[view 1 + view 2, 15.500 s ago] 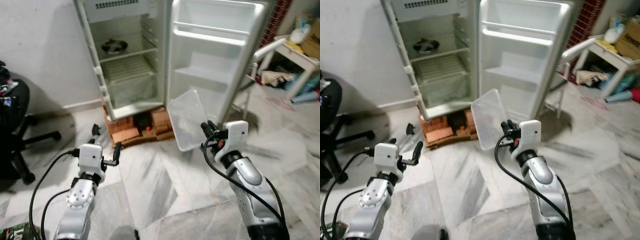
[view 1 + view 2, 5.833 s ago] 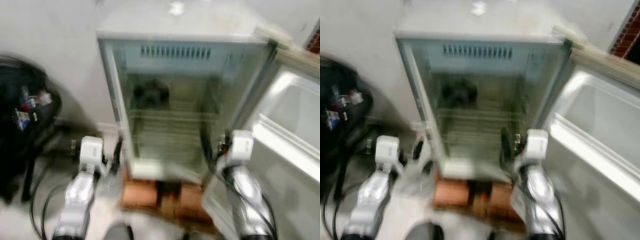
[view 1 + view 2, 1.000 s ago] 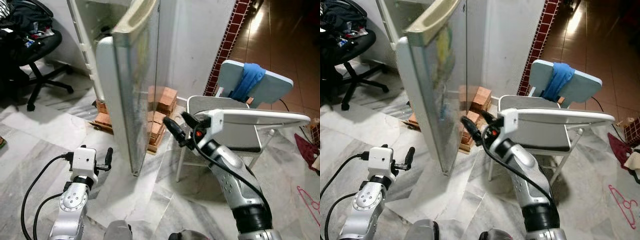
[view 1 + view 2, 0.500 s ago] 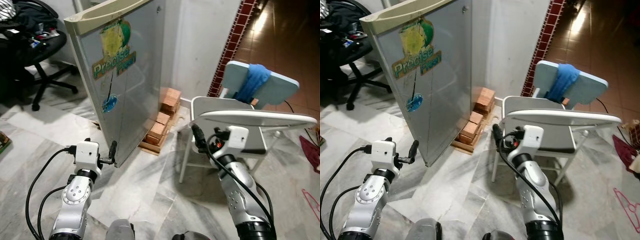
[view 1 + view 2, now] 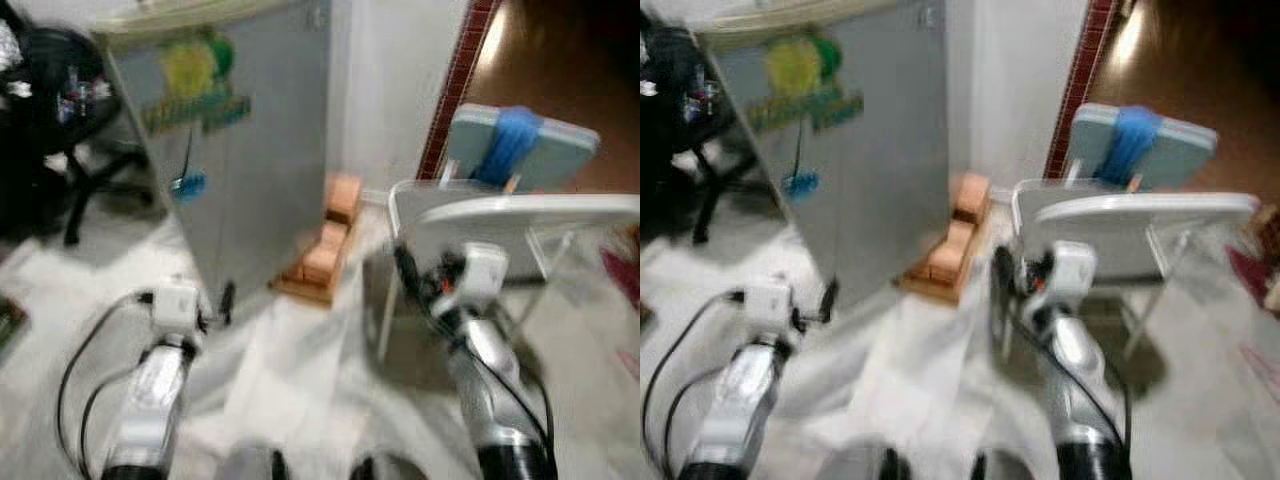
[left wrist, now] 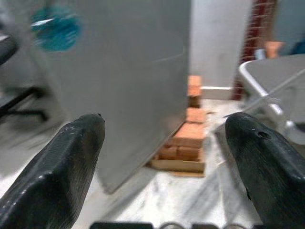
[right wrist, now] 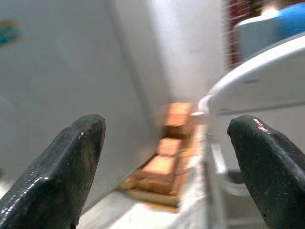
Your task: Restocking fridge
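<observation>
Both the left gripper (image 6: 162,157) and right gripper (image 7: 167,157) gape empty, the fridge (image 5: 240,130) at eleven o'clock (door standing open), so restocking looks paused or finished.

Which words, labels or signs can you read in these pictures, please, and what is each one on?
Yellow and green sticker on the fridge door: a band of lettering runs beneath it, too blurred to read.
Round blue sticker lower on the same door: too blurred to read.
Nothing else carries any text.
</observation>
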